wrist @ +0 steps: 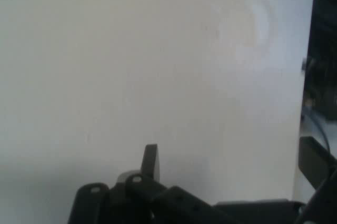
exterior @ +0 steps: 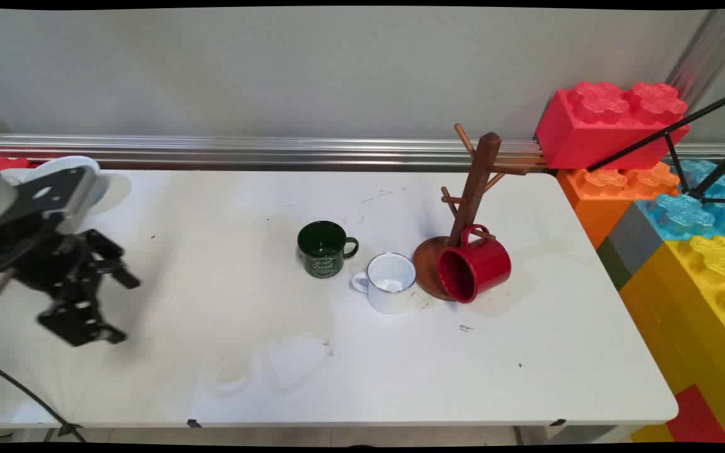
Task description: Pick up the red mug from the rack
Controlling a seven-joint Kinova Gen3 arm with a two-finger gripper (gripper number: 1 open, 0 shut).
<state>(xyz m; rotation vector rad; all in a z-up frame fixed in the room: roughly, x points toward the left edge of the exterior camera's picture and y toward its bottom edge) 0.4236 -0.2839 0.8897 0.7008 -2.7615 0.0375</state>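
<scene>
Meanwhile, pincer (exterior: 120,308) gapes empty over bare table (exterior: 224,352), fingers pointing right toward mugs.

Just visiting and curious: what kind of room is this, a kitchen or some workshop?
Probably a robot lab: a black two-finger gripper hangs over a plain white table, beside giant plastic toy bricks and a wooden mug tree.
</scene>
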